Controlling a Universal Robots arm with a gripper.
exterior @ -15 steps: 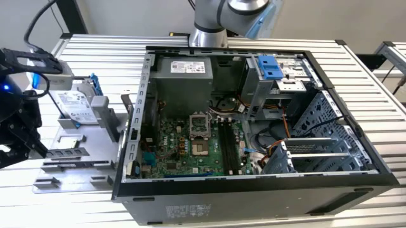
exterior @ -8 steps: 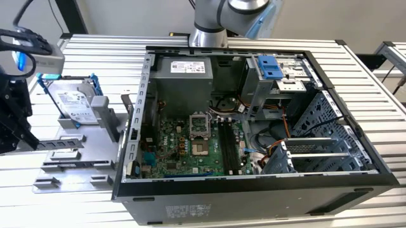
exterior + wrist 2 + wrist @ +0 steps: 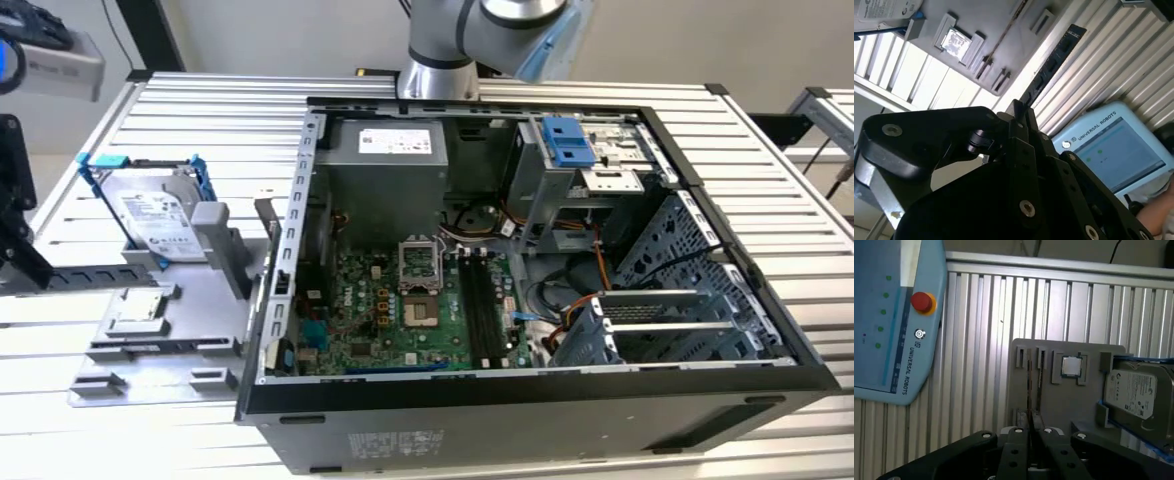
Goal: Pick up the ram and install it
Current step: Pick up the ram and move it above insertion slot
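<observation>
My gripper is shut on the ram, a long thin dark stick with chips along its face that sticks out past the fingertips. In the first wrist view the ram shows edge-on as a thin dark line rising from the closed fingers, in front of the grey parts tray. The arm's dark end hangs at the exterior view's left edge, beside the tray. The open computer case lies to the exterior view's right, and the dark memory slots run along its green motherboard.
On the tray rest a silver hard drive in a blue bracket and a small square processor chip. A light blue teach pendant lies on the ribbed aluminium table next to the tray. Cables and a drive cage crowd the case's right side.
</observation>
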